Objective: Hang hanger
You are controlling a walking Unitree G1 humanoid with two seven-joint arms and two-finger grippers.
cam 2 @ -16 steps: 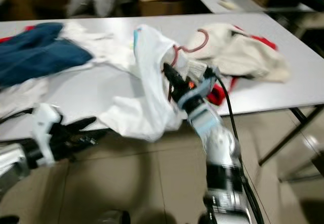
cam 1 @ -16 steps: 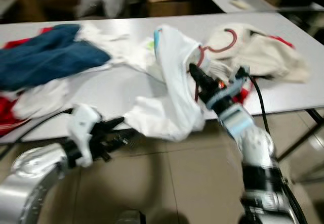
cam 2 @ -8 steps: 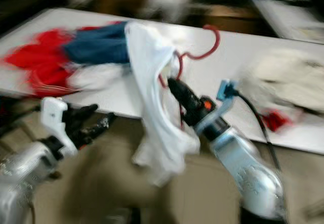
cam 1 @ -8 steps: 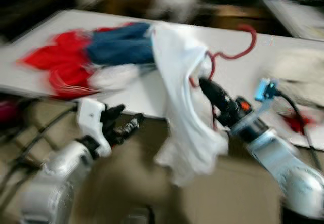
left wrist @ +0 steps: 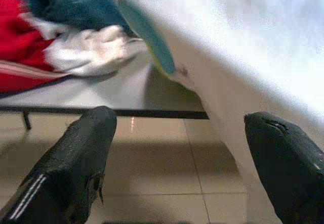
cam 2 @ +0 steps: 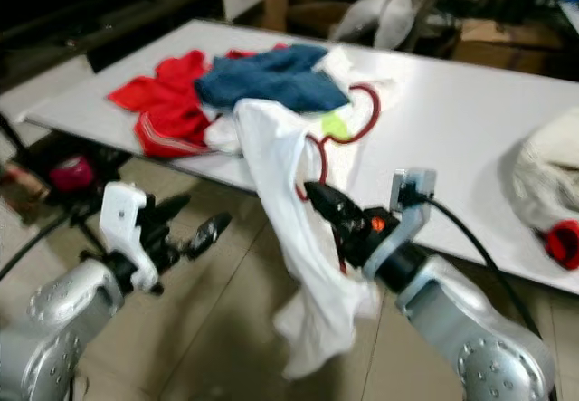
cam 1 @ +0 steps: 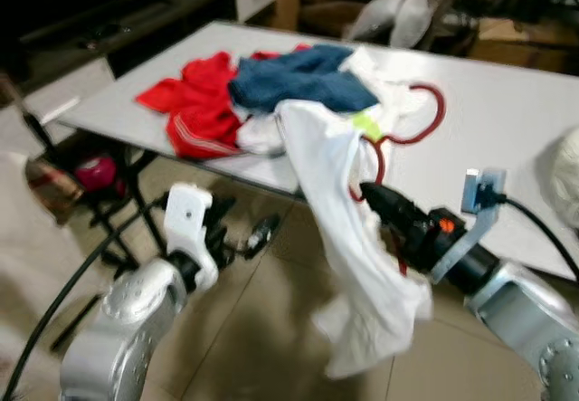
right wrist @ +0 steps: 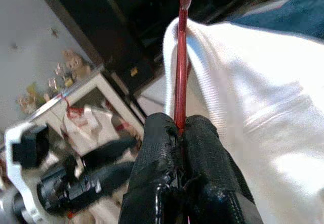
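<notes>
1. Turning away from the far end of the white table [cam 1: 507, 120], the head views now take in the table's other end, where a red garment [cam 1: 194, 107] and a blue garment [cam 1: 289, 75] lie heaped; half a second ago that heap sat further off to the side, so the camera has swung, not the clothes.
2. The right gripper [cam 1: 375, 197] keeps its two black fingers [right wrist: 174, 183] pressed together on the thin lower bar of the red hanger [cam 1: 425, 116], which is lifted clear of the table, its hook standing above the tabletop.
3. A white shirt [cam 1: 353, 256] is draped on the hanger and hangs down past the table edge toward the tiled floor [cam 1: 262, 329].
4. The left gripper [cam 1: 240, 238] hovers low beside the shirt with its fingers [left wrist: 76, 168] spread wide, holding nothing.
5. Judging by this, the pick-up is done and the robot is turning to find a rail; a clothes rack with garments hanging on it is already partly in view.
6. Containers: a cardboard box [cam 2: 493, 39] stands beyond the table; its contents cannot be told.
</notes>
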